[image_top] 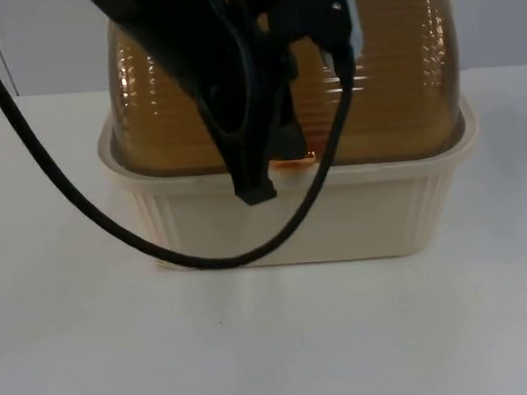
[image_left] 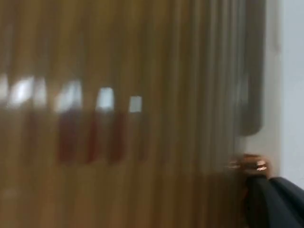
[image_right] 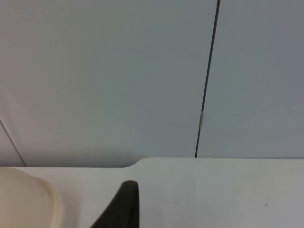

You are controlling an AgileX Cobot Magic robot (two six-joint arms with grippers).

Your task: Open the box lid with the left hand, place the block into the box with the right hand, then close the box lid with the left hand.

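The box has a cream ribbed base (image_top: 336, 220) and an amber see-through domed lid (image_top: 391, 82), which lies down on the base's rim. My left gripper (image_top: 264, 175) hangs over the lid's front edge at its middle, beside a small shiny orange handle (image_top: 302, 158). Close up, the ribbed lid (image_left: 142, 71) shows a dark red shape (image_left: 90, 137) behind it that looks like the block inside the box, and the coppery handle (image_left: 251, 164) sits by the gripper's black tip. My right gripper (image_right: 124, 206) waits off to the side of the box's cream rim (image_right: 33, 199).
White table top (image_top: 272, 340) stretches bare in front of the box and to both sides. The grey partition wall (image_right: 118, 71) with a dark vertical seam (image_right: 207, 80) stands behind the table's far edge. The left arm's black cable (image_top: 85, 204) loops down across the box front.
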